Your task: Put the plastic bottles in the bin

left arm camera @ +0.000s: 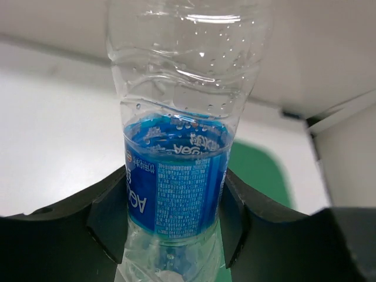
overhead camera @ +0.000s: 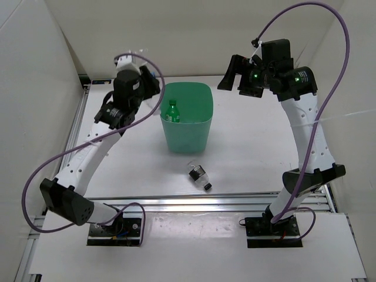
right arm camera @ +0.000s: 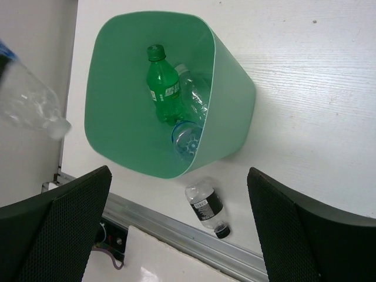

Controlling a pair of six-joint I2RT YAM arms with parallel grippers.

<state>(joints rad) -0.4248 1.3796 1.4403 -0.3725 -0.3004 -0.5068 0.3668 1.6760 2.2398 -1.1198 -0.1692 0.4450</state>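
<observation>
My left gripper (overhead camera: 150, 82) (left arm camera: 173, 205) is shut on a clear bottle with a blue label (left arm camera: 176, 182), held above the table just left of the mint-green bin (overhead camera: 207, 122). That bottle also shows in the right wrist view (right arm camera: 32, 100), beside the bin's rim. The bin (right arm camera: 117, 70) holds a green bottle (overhead camera: 172, 111) (right arm camera: 161, 85) and two clear bottles (right arm camera: 197, 94). A clear bottle with a dark label and black cap (overhead camera: 198, 175) (right arm camera: 205, 204) lies on the table in front of the bin. My right gripper (overhead camera: 235, 73) (right arm camera: 179, 235) is open and empty, high up to the right of the bin.
An aluminium rail (overhead camera: 188, 202) runs along the table's near edge. White walls close in the left, back and right sides. Purple cables (overhead camera: 35, 176) loop off both arms.
</observation>
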